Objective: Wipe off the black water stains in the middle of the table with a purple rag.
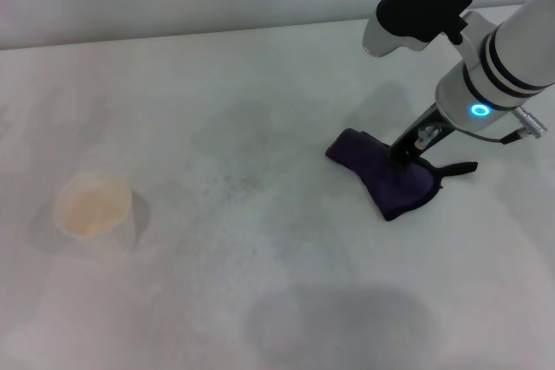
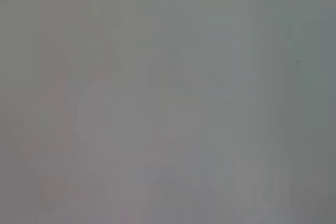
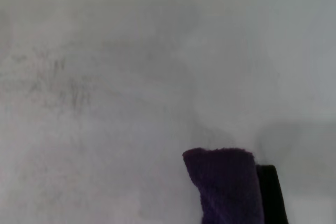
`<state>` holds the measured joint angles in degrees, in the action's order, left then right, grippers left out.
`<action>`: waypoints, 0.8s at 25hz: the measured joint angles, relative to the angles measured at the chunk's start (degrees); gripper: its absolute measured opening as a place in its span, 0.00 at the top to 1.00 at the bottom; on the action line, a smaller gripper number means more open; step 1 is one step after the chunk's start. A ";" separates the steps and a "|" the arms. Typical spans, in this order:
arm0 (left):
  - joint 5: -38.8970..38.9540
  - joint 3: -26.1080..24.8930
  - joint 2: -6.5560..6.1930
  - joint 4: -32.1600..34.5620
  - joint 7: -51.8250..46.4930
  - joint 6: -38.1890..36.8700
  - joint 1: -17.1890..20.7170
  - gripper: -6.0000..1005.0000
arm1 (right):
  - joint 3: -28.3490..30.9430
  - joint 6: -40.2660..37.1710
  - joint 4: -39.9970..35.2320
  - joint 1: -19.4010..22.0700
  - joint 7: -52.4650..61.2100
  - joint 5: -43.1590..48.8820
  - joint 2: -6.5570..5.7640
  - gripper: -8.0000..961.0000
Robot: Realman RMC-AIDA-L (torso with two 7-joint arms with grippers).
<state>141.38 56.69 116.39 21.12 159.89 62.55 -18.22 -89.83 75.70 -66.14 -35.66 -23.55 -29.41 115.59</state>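
The purple rag (image 1: 383,181) lies crumpled on the white table (image 1: 260,84), right of centre, its thin black loop (image 1: 458,168) trailing to the right. My right gripper (image 1: 406,157) comes down from the upper right and is shut on the rag's top, pressing it against the tabletop. The right wrist view shows one end of the purple rag (image 3: 224,188) with its black edging (image 3: 270,192). No black water stains show in any view; only faint grey speckled smudges (image 1: 234,181) mark the middle of the table. My left arm is out of sight.
A white paper cup (image 1: 94,207) stands at the left of the table. The table's far edge (image 1: 173,36) runs along the back. The left wrist view shows only a blank pale surface.
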 joint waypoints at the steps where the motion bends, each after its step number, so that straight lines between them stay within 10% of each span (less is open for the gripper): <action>1: 0.00 -0.01 0.02 0.02 0.00 0.00 -0.13 0.12 | 0.03 -0.60 0.13 0.12 -0.23 -0.35 -0.03 0.90; 12: -0.06 0.02 0.13 -0.28 -0.03 -0.08 -1.33 0.12 | 11.59 -1.61 5.61 1.41 -8.06 -6.37 -0.36 0.89; 15: 0.04 -0.12 0.30 -0.21 -0.02 -0.83 -1.37 0.12 | 17.73 0.57 3.93 3.18 -11.49 -8.35 -0.38 0.66; 20: 0.31 -0.47 1.19 0.01 0.03 -1.29 -1.40 0.12 | 28.08 2.52 0.89 6.13 -18.02 -11.86 -0.64 0.58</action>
<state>141.69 56.22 117.58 21.13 159.93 61.26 -19.62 -61.75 78.22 -65.25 -29.52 -41.57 -41.27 114.96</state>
